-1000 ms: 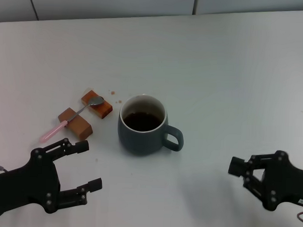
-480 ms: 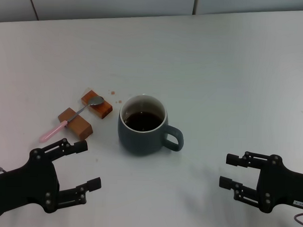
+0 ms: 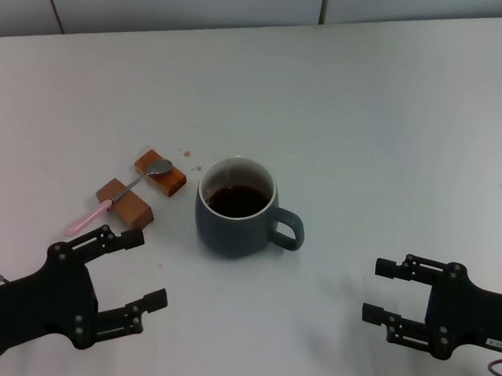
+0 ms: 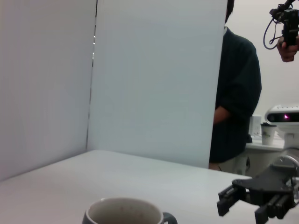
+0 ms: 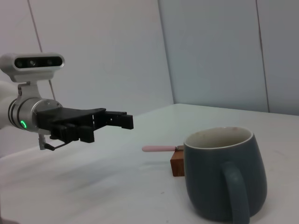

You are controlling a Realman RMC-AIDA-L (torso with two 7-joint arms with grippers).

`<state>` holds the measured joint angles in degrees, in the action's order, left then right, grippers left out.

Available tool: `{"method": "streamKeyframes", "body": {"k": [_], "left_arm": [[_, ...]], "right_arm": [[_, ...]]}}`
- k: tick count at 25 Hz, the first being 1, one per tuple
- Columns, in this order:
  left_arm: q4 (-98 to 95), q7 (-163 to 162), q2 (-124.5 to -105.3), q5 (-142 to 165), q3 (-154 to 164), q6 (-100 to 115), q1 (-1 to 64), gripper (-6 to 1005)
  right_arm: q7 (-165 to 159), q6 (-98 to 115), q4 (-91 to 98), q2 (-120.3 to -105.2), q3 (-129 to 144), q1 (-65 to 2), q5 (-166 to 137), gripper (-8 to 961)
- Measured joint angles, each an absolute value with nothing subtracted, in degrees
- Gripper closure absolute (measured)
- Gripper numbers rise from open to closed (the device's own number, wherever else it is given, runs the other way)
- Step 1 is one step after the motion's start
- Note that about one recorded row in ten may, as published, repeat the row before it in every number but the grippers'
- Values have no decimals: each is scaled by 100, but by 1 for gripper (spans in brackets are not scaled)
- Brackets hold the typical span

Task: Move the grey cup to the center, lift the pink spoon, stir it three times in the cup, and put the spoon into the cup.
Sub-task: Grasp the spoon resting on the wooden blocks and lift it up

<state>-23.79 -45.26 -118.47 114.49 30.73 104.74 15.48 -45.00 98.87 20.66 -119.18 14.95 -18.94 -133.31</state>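
Right gripper (image 3: 381, 300) rotated, fingers now spread; left gripper (image 3: 145, 271) spread; pink spoon (image 3: 110, 201) fully visible in the head view.

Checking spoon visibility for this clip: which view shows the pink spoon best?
Head view: the pink spoon lies whole across two wooden blocks. The right wrist view shows only its handle beside the grey cup; the left wrist view shows none.

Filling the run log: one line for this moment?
grey cup: centre, untouched | pink spoon: on wooden blocks | left gripper: open, near spoon | right gripper: open, clear of the cup
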Motion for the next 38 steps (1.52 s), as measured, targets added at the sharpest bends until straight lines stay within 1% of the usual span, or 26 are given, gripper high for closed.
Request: {"method": "streamKeyframes", "body": {"k": [6,7,8,11,16,18,21,24,27,38], "left_arm": [[-2109,-4922,-11842,11085,2897,10626,1534,171],[-1958,-5863,-11837,10698,2618,10800,1555,171],[-1958,-5863,-11837,10698,2618,10800,1555,171],[-1915,-7937,-11824,10137,2208,10982,1587,171],[-2026,-10351,-11768,10004,1977,10627,1568,171],[-2125,-11282,-11747,10003,1922,10384,1487,171],[-2445,-12283,-11788,10001,1745,10173,1241,172],[-2811,-12952,-11837,10027,1688,9961,1003,172],[-2933,-13382,-11842,10101,1711,9796,879,172],[-2954,-14119,-11826,11095,1723,9386,860,172]], "right_arm": [[-4494,9894,2066,-11917,1494,-1906,-13327,282],[-4493,9893,2066,-11918,1494,-1918,-13327,282],[-4493,9894,2066,-11918,1494,-1930,-13327,282],[-4492,9892,2070,-11915,1494,-1962,-13327,282],[-4491,9924,2104,-11909,1494,-1996,-13327,282],[-4491,9939,2107,-11903,1494,-2013,-13327,282],[-4483,9951,2114,-11901,1525,-2015,-13327,282],[-4473,9954,2113,-11902,1561,-2010,-13325,282],[-4473,9956,2105,-11905,1565,-2004,-13321,282],[-4517,9956,2074,-11909,1565,-1990,-13321,283]]}}
